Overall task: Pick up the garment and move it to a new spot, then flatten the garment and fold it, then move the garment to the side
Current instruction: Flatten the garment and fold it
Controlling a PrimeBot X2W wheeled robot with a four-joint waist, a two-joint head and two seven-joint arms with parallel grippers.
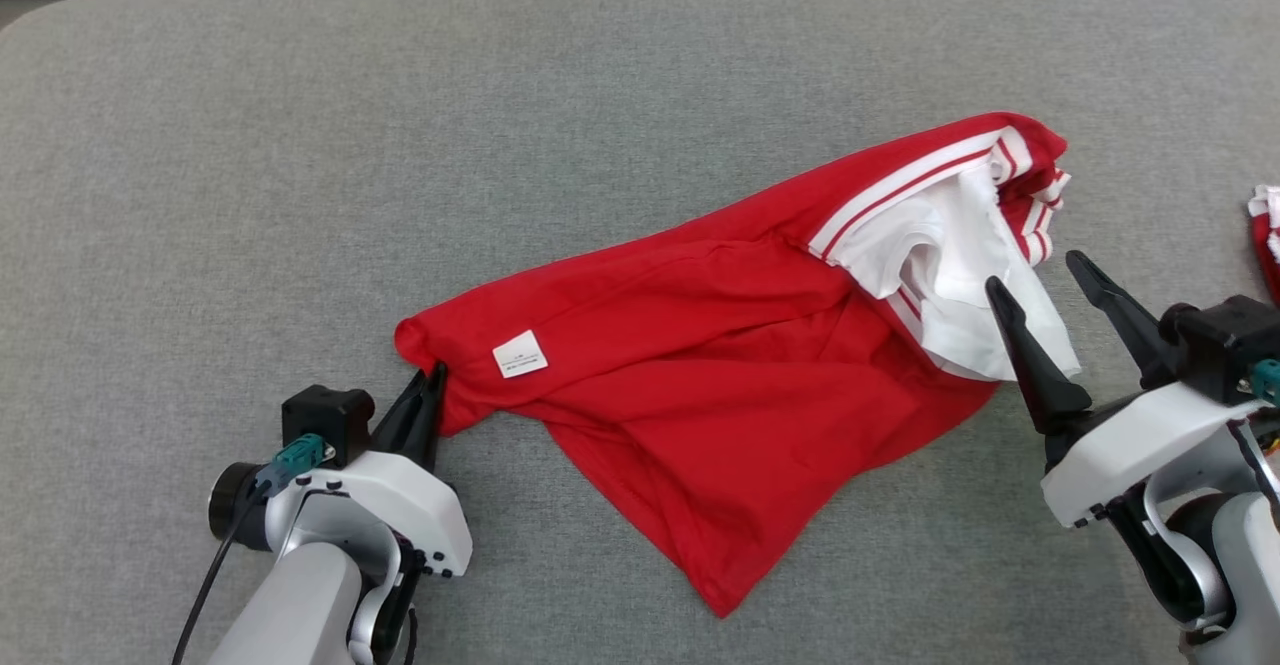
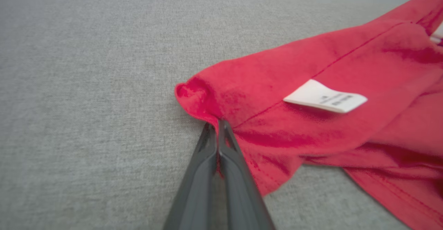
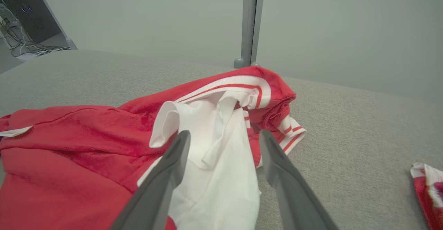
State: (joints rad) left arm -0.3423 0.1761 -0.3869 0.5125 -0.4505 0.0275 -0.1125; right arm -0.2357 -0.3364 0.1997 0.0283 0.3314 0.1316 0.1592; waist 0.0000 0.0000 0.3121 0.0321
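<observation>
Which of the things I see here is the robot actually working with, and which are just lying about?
In the job: red garment, its corner pinched by the left gripper; open right gripper by its white part.
Lying about: red-and-white cloth at the right edge of the table; grey post behind.

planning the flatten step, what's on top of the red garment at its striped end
Bunched white fabric lies over the red garment there, on the grey table. Whatever sits beneath that white fabric is covered.
</observation>
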